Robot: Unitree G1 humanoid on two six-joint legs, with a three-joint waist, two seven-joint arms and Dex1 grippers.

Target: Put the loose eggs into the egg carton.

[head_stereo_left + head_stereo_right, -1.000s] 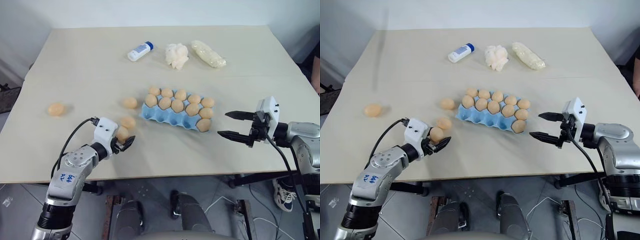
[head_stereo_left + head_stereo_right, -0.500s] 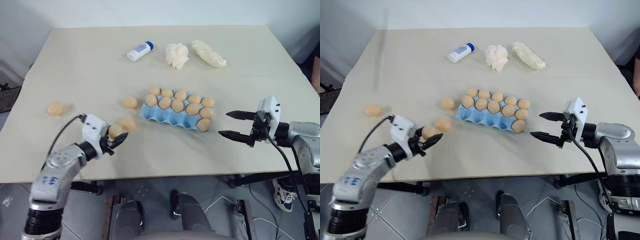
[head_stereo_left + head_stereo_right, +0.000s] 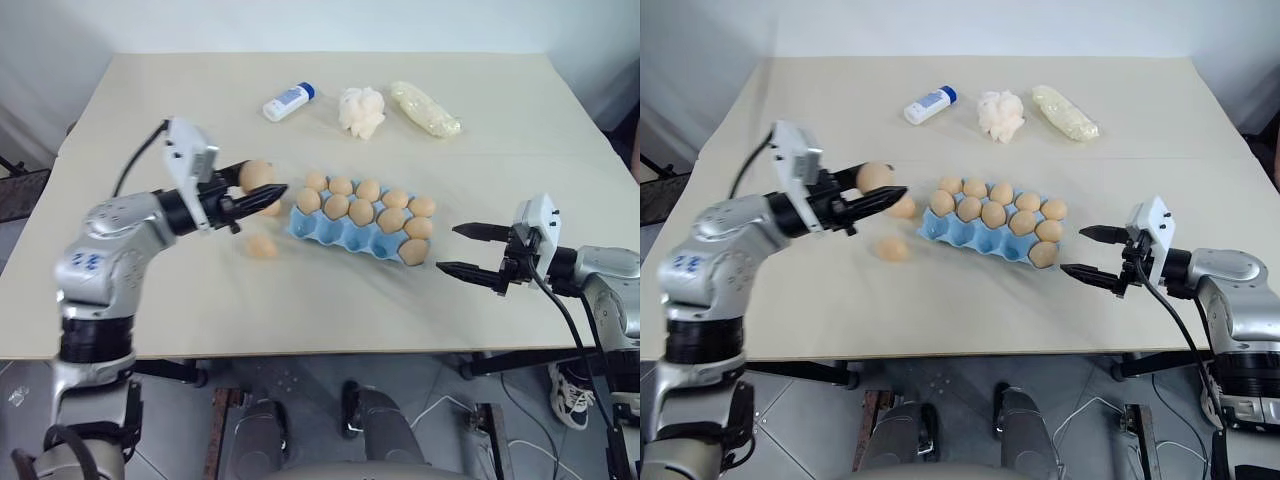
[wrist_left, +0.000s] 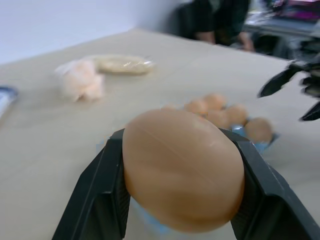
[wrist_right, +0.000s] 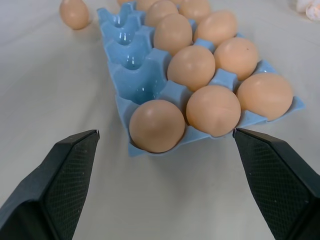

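Left gripper (image 3: 262,192): clamped on an egg (image 3: 257,176), at 9 o'clock of the egg carton (image 3: 325,231).
Two loose eggs: on the table (image 3: 180,110), carton's 8 to 9 o'clock.
Bottle (image 3: 288,101), white wad (image 3: 362,109): carton's 12 o'clock.
Right gripper (image 3: 460,250): fingers apart, empty, carton's 3 o'clock.

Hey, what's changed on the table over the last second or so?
The left gripper, shut on an egg, has lifted it off the table and swung it up toward the egg carton. Two loose eggs stay on the table near the carton's left end. The right gripper stays open beside the carton's other end; the carton and its eggs are unmoved.
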